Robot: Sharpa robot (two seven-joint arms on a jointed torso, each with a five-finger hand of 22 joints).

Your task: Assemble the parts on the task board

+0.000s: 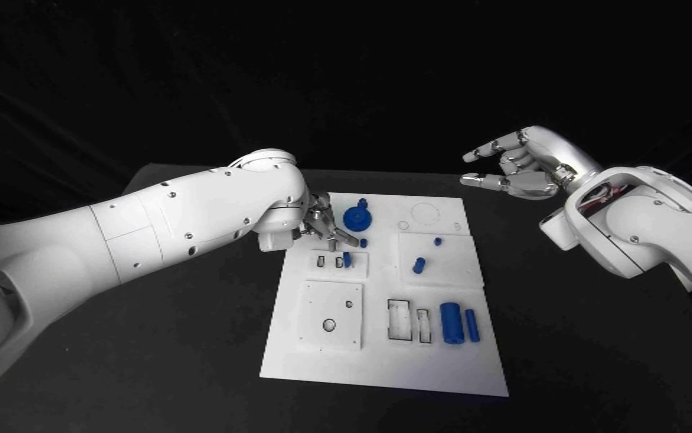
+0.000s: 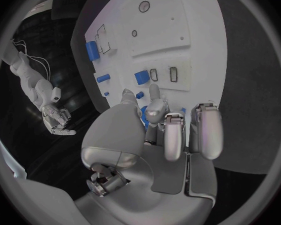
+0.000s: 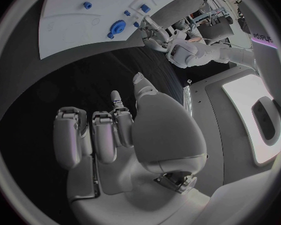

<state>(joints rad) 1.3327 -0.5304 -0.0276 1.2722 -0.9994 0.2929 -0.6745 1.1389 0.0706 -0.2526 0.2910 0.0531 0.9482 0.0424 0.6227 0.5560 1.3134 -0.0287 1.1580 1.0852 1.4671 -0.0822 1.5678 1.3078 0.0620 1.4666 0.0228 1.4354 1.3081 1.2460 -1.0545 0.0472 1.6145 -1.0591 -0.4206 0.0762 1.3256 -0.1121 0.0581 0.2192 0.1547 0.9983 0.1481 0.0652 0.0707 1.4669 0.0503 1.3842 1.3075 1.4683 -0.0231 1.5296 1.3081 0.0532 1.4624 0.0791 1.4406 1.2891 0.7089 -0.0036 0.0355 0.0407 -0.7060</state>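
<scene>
Left hand above the board, right hand idle off to the side.

We see the left hand [image 1: 325, 230] left of centre, fingers curled over the upper left of the task board [image 1: 382, 363] by a small blue part [image 1: 348, 259]; we cannot tell if it grips it. Blue gear [image 1: 358, 218] just right, cylinder [image 1: 451, 322] lower right. Right hand [image 1: 522, 163] upper right, fingers apart, holding nothing.

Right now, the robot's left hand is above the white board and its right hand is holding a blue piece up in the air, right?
Not quite. The right hand is up off the task board, but the head view shows it empty, fingers apart. The left hand is indeed above the board.
</scene>
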